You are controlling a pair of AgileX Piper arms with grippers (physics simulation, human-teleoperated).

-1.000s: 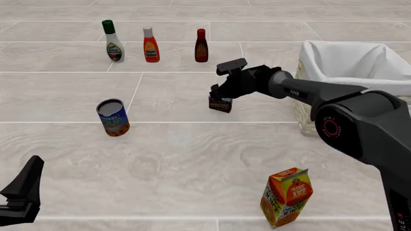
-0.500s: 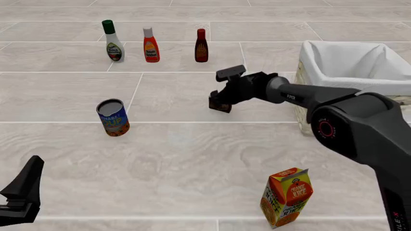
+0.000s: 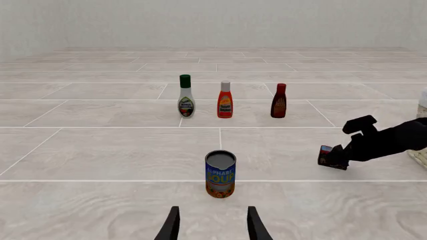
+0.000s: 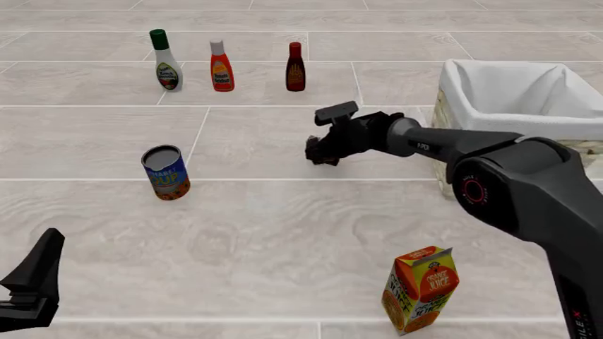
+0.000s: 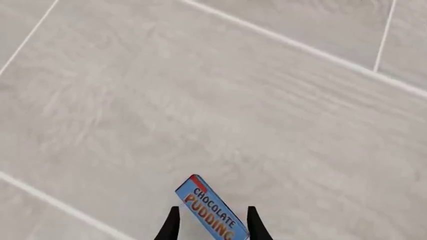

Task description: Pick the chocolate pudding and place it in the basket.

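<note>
Straddling chocolate pudding [image 5: 211, 212] with my right tool [image 5: 211, 226], fingers parted either side, grip not confirmed. Box on floor mid-scene, long axis skewed; basket [image 4: 450, 81] just right. Left tool [image 3: 211, 227] open, idle.

Three bottles [image 4: 220, 66] – one soup can [image 4: 166, 173], one juice carton [image 4: 420, 289], one pudding box [image 5: 212, 209], one basket [image 4: 513, 92], two grippers [image 4: 323, 149].

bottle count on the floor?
3, in one row at the far left: green-capped dressing bottle, red-orange bottle in the middle, dark brown sauce bottle on the right. None appear hidden.
</note>
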